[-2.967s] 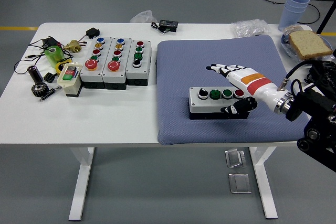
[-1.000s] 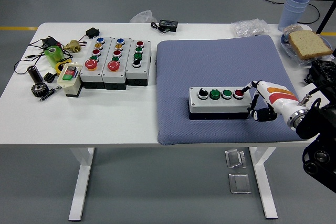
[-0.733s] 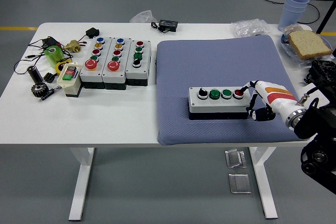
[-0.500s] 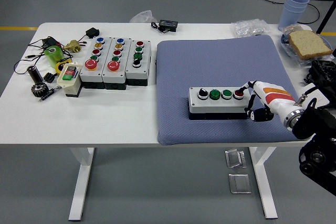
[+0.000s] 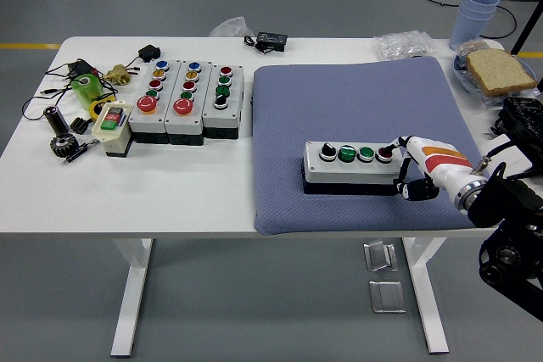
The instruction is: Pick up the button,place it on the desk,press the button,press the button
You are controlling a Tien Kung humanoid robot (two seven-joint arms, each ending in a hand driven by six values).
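Note:
A grey button box (image 5: 351, 166) with a black switch, two green buttons and a red button (image 5: 384, 155) lies on the blue-grey mat (image 5: 356, 108). My right hand (image 5: 407, 167) comes in from the right edge. Its index fingertip rests on the red button at the box's right end. The other fingers are curled against the box's right side. The hand holds nothing. My left arm is out of view.
Three more button boxes (image 5: 188, 99) stand at the table's back left, with a small switch box (image 5: 111, 123), cables and small parts beside them. Bread on a plate (image 5: 499, 71), blue cups (image 5: 477, 12) and a plastic bag (image 5: 402, 44) are at the back right.
Three seconds ago the hand lay open over the box's right end. It drew back to the right, curled, and set its index fingertip on the red button. The box shifted slightly left.

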